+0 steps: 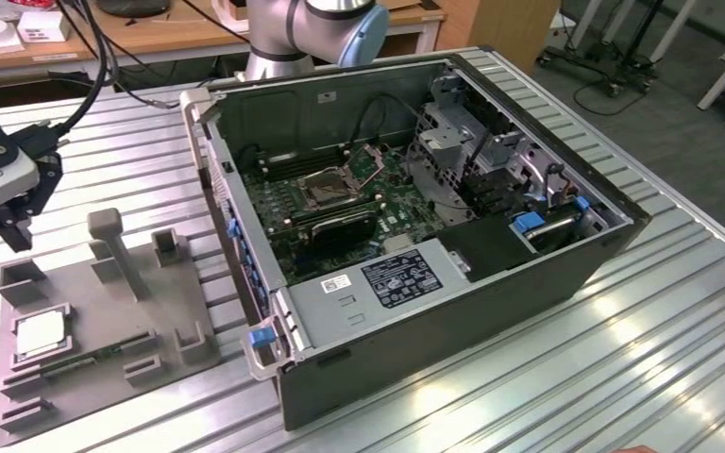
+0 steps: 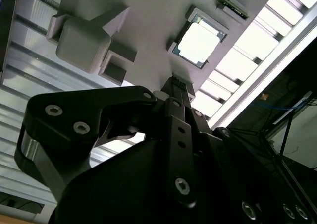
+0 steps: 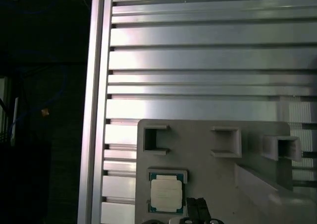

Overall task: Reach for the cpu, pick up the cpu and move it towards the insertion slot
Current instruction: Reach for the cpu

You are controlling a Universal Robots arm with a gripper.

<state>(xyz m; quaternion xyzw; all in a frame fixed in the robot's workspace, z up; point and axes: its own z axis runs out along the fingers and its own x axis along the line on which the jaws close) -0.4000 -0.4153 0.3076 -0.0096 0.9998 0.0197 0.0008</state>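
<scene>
Exterior view: the gripper (image 1: 12, 238) hangs above the grey plastic fixture (image 1: 161, 326), fingers pinched together, empty. The cpu (image 1: 39, 333), a silvery square, lies flat in its pocket, well apart from the metal-framed insertion slot (image 1: 332, 186). The first wrist view adds its greenish edge and the ribbed metal surface (image 3: 198, 60).

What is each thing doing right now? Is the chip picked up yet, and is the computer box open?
cpu: lying flat in the fixture, not picked up.
fixture: holding the cpu.
gripper: above the fixture, apart from the cpu.
slot: no cpu in it.
case: lying on its side, open on top, board showing.
</scene>
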